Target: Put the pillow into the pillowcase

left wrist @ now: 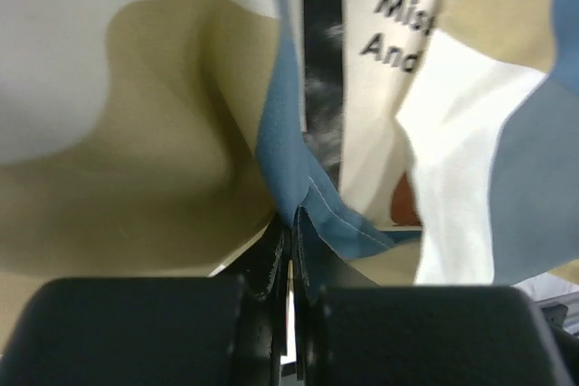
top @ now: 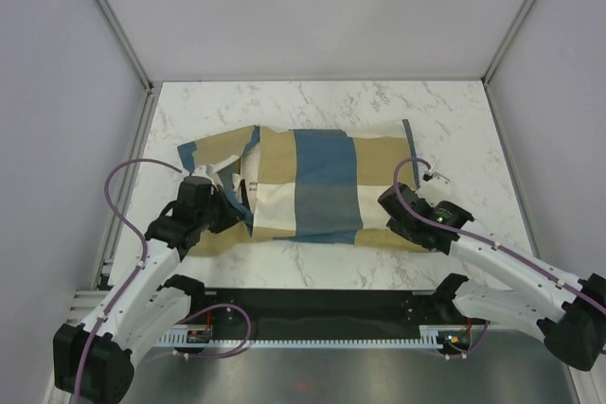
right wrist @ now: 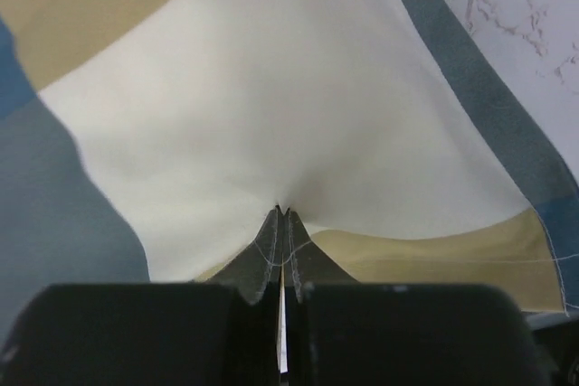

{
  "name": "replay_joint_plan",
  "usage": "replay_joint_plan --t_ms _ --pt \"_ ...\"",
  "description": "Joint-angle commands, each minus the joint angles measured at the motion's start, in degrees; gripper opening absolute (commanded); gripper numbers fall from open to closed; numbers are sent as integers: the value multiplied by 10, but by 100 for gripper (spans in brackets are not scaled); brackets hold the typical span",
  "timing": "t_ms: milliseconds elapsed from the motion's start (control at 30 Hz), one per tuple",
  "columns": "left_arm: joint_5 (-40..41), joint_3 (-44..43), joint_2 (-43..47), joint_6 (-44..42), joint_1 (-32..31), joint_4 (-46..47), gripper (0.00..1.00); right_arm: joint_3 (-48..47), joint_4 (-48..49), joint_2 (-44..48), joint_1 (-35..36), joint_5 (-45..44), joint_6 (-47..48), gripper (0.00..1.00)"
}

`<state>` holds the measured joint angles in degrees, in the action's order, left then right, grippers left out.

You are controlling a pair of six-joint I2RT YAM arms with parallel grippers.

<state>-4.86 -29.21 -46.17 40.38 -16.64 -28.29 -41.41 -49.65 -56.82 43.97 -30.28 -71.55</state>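
A pillowcase [top: 312, 186] checked in blue, tan and cream blocks, a cream pillow [left wrist: 375, 124] lettered in black, and a white table [top: 284, 106] veined with grey marbling

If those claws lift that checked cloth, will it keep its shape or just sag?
Probably sags: the pillowcase puckers where the right gripper pinches it. Likely light too, as it folds loosely at the left gripper.
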Motion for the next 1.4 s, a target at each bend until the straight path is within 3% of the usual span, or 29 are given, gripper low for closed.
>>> replay_joint_plan --t_ms 0,100,233,433,467,500,567,733,867,967,1100,1200,1367 --pt "-31 -62 28 -29 -1 -19 2 -69 -70 46 -2 -36 14 0" --pt "-37 -107 77 -43 -2 -68 2 -110 -106 92 -3 -29 33 0" --pt "-23 -234 111 -60 -2 -157 2 -203 -138 121 -3 -21 64 0" --pt "-29 -450 37 -78 -1 -226 2 -488 -198 17 -4 -49 156 0" --pt "-35 -469 26 -80 -1 -232 2 -540 -197 4 -3 -40 180 5" --pt "-50 -482 16 -80 -1 -232 2 -551 -191 -6 -3 4 230 44" --pt "-55 -481 9 -73 -1 -231 2 -487 -129 11 -3 57 256 98" --pt "-29 -392 23 -71 -1 -200 2 -225 -29 74 -3 169 200 98" --pt "-11 -372 14 -72 -1 -184 2 -120 -33 88 0 191 165 98" --pt "-1 -378 3 -76 -1 -181 2 -122 -105 96 0 145 148 98" --pt "6 -373 -1 -76 -1 -176 2 -107 -149 107 0 149 131 98" --pt "0 -358 6 -72 -1 -166 2 -61 -127 113 -1 172 125 98" --pt "-5 -340 10 -72 -1 -157 2 48 17 138 3 266 140 98"
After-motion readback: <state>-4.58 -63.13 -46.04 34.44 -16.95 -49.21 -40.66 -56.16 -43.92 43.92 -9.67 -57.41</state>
